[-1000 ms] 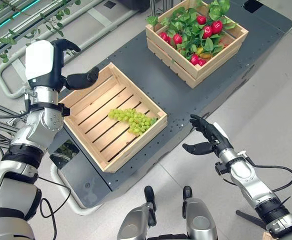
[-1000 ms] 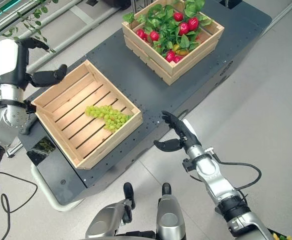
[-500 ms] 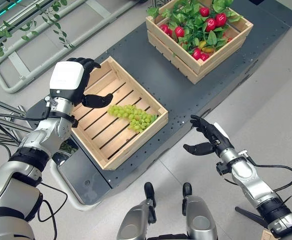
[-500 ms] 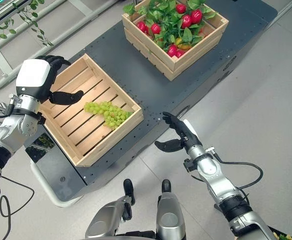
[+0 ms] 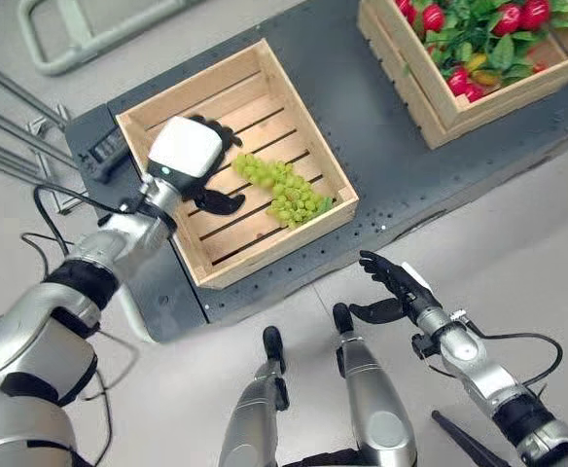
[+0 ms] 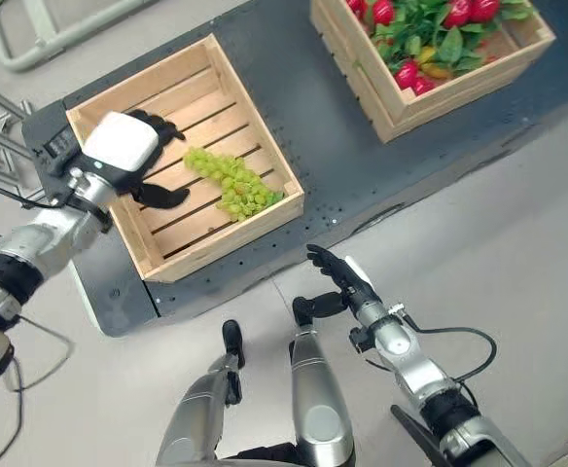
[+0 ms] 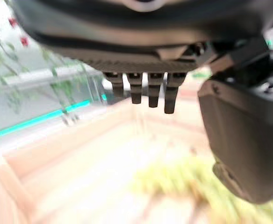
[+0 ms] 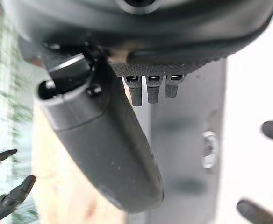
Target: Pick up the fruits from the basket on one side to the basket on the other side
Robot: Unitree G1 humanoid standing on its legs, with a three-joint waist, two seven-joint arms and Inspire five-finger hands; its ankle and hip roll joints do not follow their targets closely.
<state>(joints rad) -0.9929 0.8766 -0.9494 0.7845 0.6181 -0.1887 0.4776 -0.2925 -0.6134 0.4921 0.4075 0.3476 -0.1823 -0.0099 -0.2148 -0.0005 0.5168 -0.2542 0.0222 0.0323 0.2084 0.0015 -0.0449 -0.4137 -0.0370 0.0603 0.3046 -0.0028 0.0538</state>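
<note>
I see the dark perforated platform (image 5: 381,175) carrying two slatted wooden crates. The nearer pale wooden crate (image 5: 308,146) holds the bunch of green grapes (image 5: 286,188), lying just beyond my left hand's fingertips. The farther wooden crate of leafy greens and red fruit (image 5: 440,107) stands well apart. My left hand (image 5: 189,161) hovers inside the nearer crate, fingers relaxed and spread, holding nothing. My right hand (image 5: 396,292) hangs open off the platform edge. I judge the grapes soft, loosely jointed, easily bruised; a cupped hold under the bunch's thick middle should suit.
</note>
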